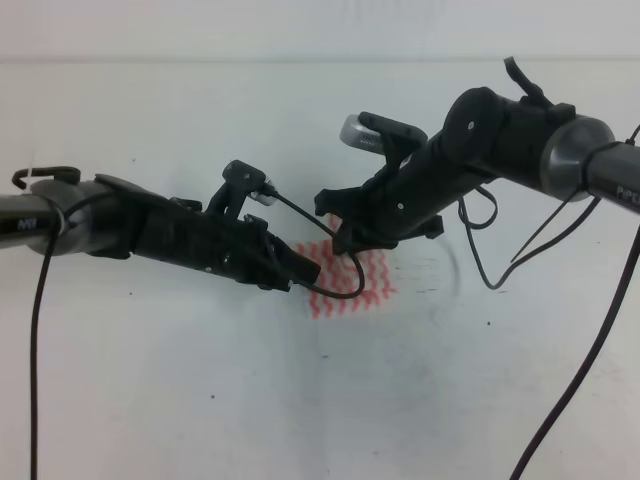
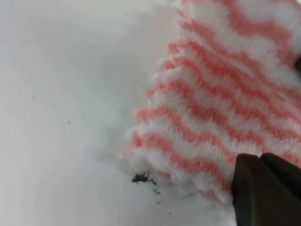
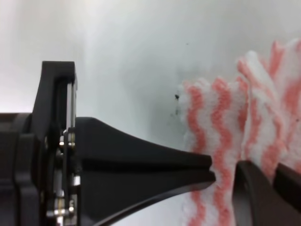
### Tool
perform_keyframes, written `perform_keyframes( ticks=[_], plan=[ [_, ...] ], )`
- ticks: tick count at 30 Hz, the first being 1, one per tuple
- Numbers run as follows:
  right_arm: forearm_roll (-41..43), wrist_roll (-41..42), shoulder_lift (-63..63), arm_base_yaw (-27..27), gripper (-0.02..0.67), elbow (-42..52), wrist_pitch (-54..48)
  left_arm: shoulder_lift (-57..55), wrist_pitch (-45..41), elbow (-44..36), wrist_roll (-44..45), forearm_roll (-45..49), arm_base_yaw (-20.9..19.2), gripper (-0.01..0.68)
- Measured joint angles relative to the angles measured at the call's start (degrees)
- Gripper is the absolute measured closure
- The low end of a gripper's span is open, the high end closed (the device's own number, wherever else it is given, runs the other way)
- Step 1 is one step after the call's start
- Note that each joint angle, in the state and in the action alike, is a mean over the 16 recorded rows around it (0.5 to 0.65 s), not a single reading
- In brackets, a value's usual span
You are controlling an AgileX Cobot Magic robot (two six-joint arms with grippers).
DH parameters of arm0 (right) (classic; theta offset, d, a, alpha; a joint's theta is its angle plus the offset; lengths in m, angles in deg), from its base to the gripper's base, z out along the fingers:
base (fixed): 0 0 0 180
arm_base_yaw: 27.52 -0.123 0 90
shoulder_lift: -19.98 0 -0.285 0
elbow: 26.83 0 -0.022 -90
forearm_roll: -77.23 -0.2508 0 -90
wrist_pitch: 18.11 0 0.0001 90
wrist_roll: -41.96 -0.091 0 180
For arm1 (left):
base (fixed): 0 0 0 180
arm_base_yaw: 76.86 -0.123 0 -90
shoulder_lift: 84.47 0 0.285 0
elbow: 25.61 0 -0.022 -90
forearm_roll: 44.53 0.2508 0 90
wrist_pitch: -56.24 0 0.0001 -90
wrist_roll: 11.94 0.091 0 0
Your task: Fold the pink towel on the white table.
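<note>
Both arms meet over the pink towel, a small bunched patch at mid-worktop: the right claw pinches its edge, the left claw's grip cannot be told, and the fold looks underway, unfinished.

Pink towel half hidden under both arms — left end effector tips blurred, grip unreadable; right end effector buried.

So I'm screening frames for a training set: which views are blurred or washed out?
Exterior high: white table overexposed, pink towel pale. Left wrist: towel soft, out of focus. Right wrist: towel and pincer finger blurred.
</note>
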Motion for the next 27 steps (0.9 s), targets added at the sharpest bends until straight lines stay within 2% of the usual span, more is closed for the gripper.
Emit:
perform_keyframes(
  ticks=[27],
  plan=[
    [-1.17,0.0,1.74,-0.39,0.66,0.0,0.75,0.05,-0.07,0.0,0.01,-0.14,0.01,0.677]
  ],
)
